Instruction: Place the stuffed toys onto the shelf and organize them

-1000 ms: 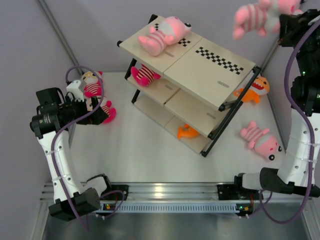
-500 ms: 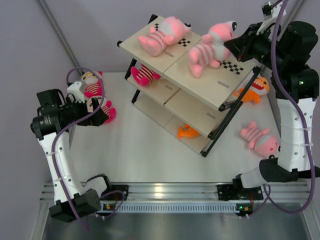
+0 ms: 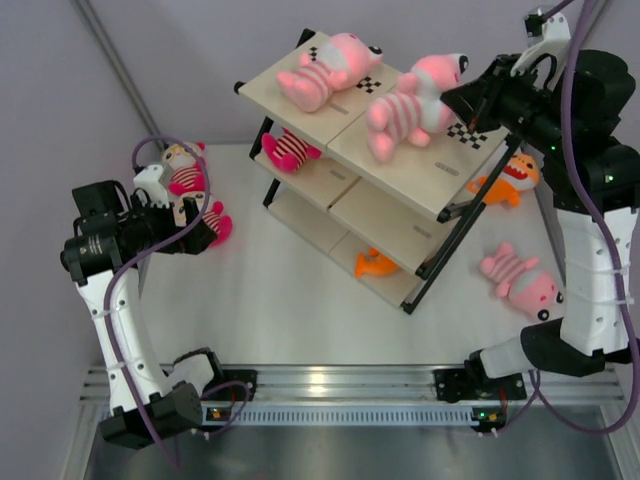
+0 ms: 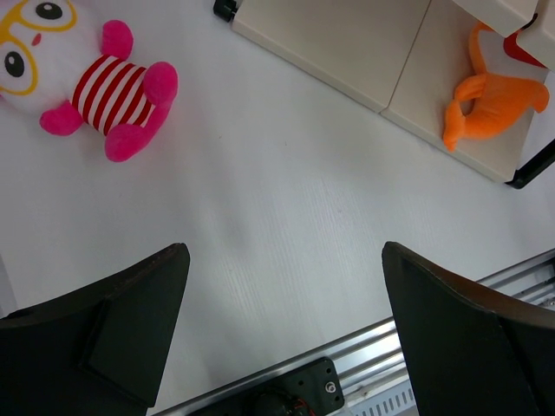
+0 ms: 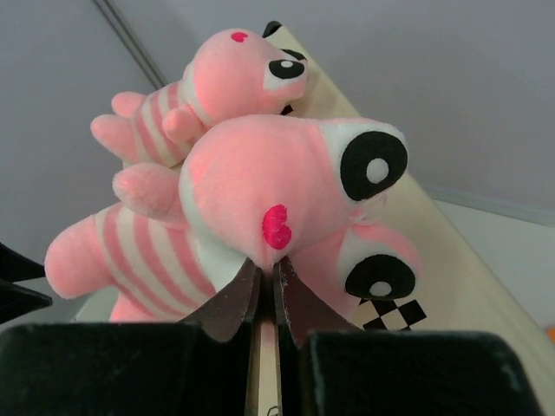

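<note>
My right gripper [image 5: 269, 264] is shut on the head of a large pale-pink striped toy [image 5: 260, 182], pinching the plush by its red cheek mark. The top view shows this toy [image 3: 408, 104] over the right half of the shelf's [image 3: 420, 160] top board; whether it touches I cannot tell. Another pale-pink toy [image 3: 330, 68] lies on the board's left half. My left gripper [image 4: 286, 286] stands open and empty over the table. A hot-pink striped toy [image 4: 121, 91] lies beyond it, and an orange toy [image 4: 490, 91] rests on the lowest board.
A hot-pink toy [image 3: 290, 150] sits on the middle board. An orange toy [image 3: 510, 178] lies on the table behind the shelf's right end. A pale-pink toy [image 3: 520, 280] lies at the right. Two hot-pink toys [image 3: 185, 175] sit beside the left arm.
The right arm has swung the pale-pink toy down from the upper right corner and leftward over the top board. The left arm has barely moved.
</note>
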You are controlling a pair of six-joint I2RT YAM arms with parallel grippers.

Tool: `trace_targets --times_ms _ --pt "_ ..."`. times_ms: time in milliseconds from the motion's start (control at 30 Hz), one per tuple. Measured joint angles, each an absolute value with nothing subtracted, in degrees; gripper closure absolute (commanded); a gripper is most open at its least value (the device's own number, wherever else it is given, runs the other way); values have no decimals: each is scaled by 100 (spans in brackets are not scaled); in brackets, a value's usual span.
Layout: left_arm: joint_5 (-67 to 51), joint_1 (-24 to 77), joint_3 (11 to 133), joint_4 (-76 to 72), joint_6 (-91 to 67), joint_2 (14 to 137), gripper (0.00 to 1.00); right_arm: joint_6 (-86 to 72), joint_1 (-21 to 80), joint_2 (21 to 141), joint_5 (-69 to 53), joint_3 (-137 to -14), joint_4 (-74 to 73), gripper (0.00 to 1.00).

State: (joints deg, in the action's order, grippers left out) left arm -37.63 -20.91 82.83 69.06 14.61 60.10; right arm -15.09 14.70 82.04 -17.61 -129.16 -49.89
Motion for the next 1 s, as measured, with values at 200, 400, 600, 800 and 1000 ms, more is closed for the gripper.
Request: trace_targets --times_ms 200,400,600,800,1000 --pt "-3765 -2091 8283 6906 1474 5959 1 -1492 1686 8567 -1503 -12914 -5076 36" --pt "-3763 -2091 8278 6906 1496 5942 1 -1415 1826 8648 -1153 -12914 -4991 32" --pt "-3767 -2091 8263 6906 1496 5940 1 -1365 1870 8425 -972 -12440 -4571 32" --pt "-3763 -2091 8195 6906 1500 5937 1 -1415 1933 8488 -987 -12062 -4233 44" --pt "-3760 -2091 8195 6906 1514 5935 1 -1507 1938 8842 -1192 -12086 -3634 47"
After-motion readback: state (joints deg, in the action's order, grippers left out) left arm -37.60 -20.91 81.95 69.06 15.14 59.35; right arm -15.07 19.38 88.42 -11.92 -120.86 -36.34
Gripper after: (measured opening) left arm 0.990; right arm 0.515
